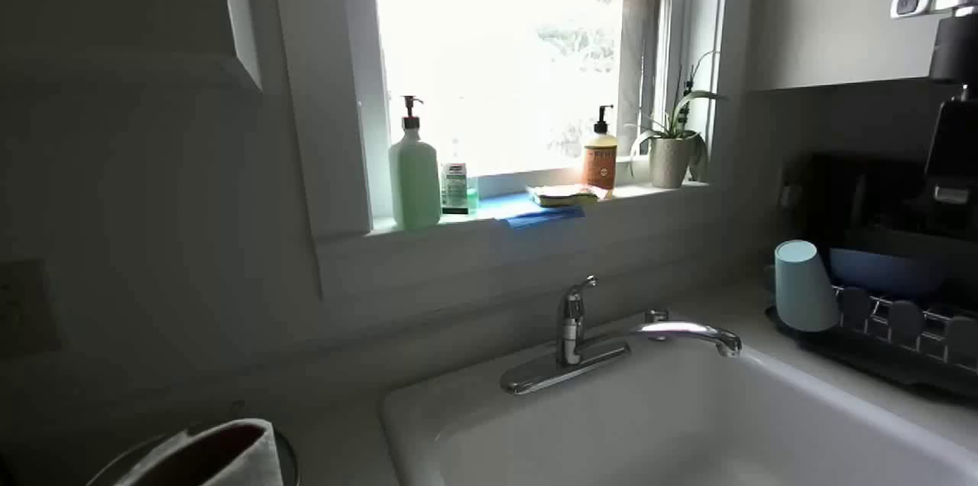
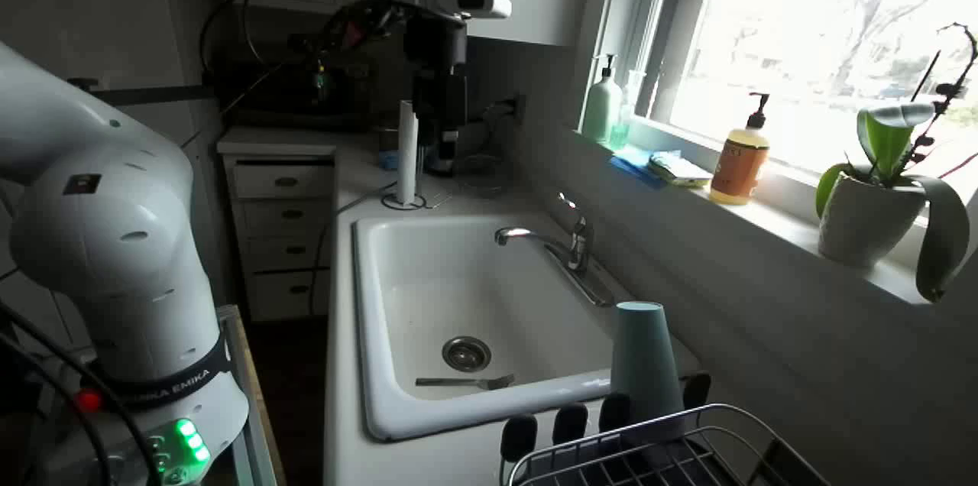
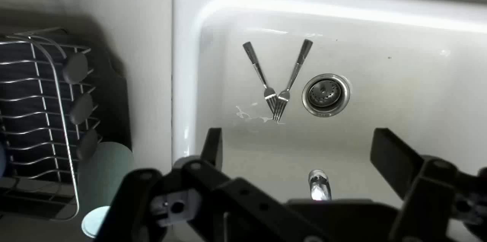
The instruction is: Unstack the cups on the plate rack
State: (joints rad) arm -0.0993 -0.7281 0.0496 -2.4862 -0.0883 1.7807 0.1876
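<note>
Your tool (image 3: 298, 147) is spread wide: in the wrist view its two fingers (image 3: 393, 160) stand well apart, the white sink (image 3: 392, 101) below them. In both exterior views it hangs high.

The pale blue tumbler (image 1: 804, 287) stands inverted, narrow end up, on the wire dish rack (image 3: 45, 114), at the corner by the sink and the wall (image 2: 764, 333). You see a single outline; how many are nested in it, you cannot tell. In the wrist view you find it low on the left, partly hidden by the tool, beside a row of dark rounded tabs (image 3: 75, 67). In an exterior view a dark blue bowl (image 1: 886, 272) shows just beside it. The rack sits on the tabletop (image 3: 150, 63), near the sink.

In the basin: a fork (image 3: 260, 74) and a second fork (image 3: 294, 77), tines overlapping, near the drain (image 3: 326, 94). Chrome faucet (image 1: 571, 322) at the wall side, spout over the basin.

On your windowsill (image 2: 787, 232): green pump bottle (image 1: 415, 180), sanitizer bottle (image 1: 455, 188), sponge (image 1: 565, 197), amber soap bottle (image 1: 600, 163), potted orchid (image 1: 668, 161). Beyond the sink in an exterior view, a paper towel roll (image 2: 407, 153) stands upright.
</note>
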